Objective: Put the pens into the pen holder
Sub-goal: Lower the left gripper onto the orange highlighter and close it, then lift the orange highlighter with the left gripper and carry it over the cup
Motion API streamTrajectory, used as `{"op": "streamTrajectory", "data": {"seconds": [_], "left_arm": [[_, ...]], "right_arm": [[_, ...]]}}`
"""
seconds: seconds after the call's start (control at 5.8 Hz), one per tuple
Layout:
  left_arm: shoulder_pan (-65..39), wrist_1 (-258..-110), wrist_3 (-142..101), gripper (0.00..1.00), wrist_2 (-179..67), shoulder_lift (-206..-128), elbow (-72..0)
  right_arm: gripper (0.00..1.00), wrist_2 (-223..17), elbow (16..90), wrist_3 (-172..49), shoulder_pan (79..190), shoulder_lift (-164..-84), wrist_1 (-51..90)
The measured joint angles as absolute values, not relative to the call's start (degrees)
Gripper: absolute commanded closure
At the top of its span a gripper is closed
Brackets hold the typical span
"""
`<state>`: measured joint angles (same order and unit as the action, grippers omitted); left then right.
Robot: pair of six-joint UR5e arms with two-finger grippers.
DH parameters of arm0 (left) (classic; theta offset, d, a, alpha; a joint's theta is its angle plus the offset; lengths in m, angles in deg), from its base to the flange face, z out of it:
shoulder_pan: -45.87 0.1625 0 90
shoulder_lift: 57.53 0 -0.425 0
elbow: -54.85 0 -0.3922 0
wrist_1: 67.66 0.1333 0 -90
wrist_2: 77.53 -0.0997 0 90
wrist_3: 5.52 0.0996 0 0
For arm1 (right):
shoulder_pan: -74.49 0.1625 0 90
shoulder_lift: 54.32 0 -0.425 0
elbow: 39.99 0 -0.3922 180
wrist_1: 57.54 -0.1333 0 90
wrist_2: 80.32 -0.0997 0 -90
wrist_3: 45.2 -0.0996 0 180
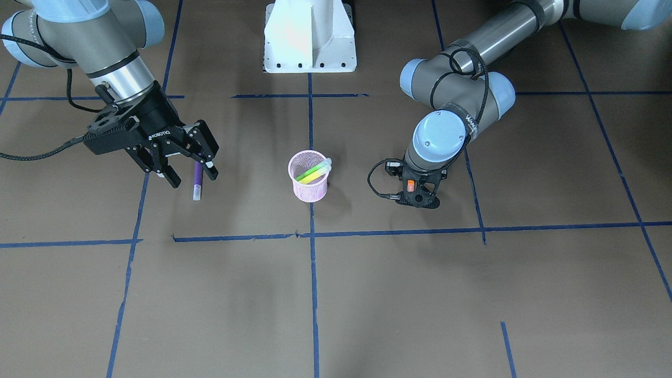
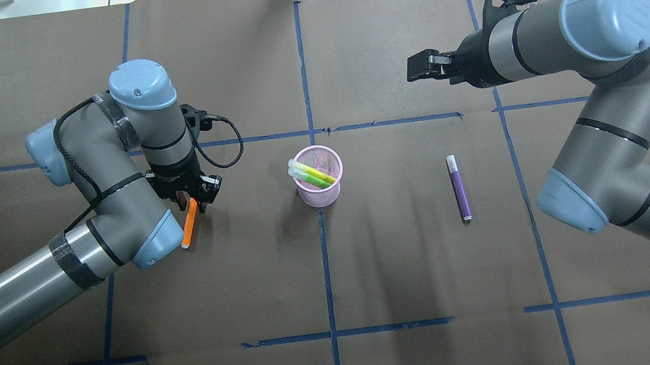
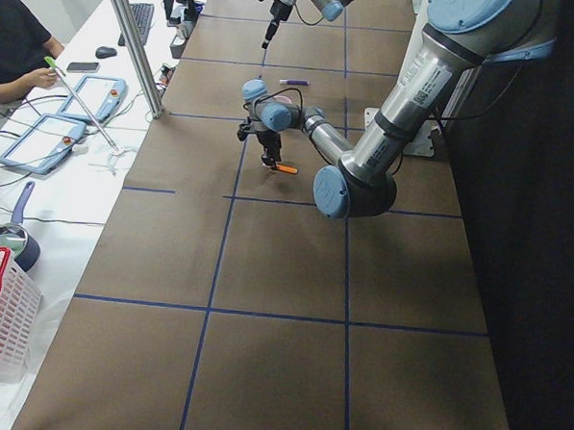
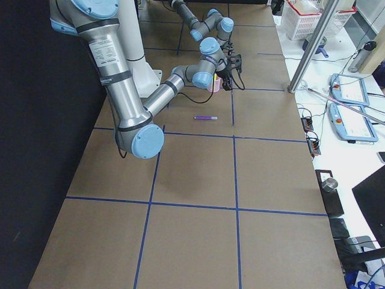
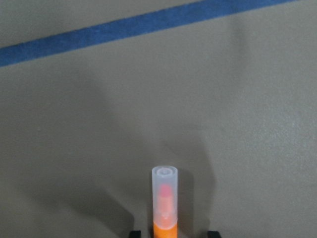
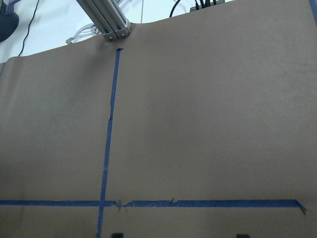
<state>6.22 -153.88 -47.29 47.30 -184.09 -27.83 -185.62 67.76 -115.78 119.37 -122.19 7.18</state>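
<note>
Straddling 1 orange pen (image 2: 188, 227), left fingers (image 5: 213, 234) parted, right fingers (image 1: 210, 169) parted, 1 purple (image 2: 459, 187), 2 in holder (image 2: 320, 196)

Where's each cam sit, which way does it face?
Front-facing: across the table, facing the base; both arms, left arm on view's right.
Overhead: behind the robot, looking down; both arms, pen holder central.
Exterior left: table's left end, along it; left arm near.
Exterior right: opposite end; right arm near.
Left wrist: down at orange pen; fingertips at bottom edge.
Right wrist: across the table toward a post; fingertips likewise.
Shared: front-facing and overhead both show purple pen.
</note>
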Motion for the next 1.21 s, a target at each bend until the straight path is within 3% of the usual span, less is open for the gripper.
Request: {"op": "streamTrajectory", "data": {"seconds": [0.17, 0.52, 0.86, 1.21], "left_arm": [[6.2, -153.9, -47.3, 0.58, 47.3, -184.0, -27.8], [6.2, -153.9, -47.3, 0.72, 47.3, -183.9, -27.8], [6.2, -154.0, -47.2, 1.0, 47.3, -183.8, -27.8], [6.2, -153.9, -47.2, 1.0, 47.3, -183.8, -28.0]], "right_arm": [[0.19, -185.6, 67.8, -115.8, 119.5, -122.1, 7.2], [0.19, -185.6, 67.8, -115.8, 119.7, -122.1, 7.2], [0.19, -185.7, 67.8, -115.8, 119.9, -122.1, 7.1], [0.19, -185.9, 67.9, -115.9, 120.0, -122.2, 7.1]]}}
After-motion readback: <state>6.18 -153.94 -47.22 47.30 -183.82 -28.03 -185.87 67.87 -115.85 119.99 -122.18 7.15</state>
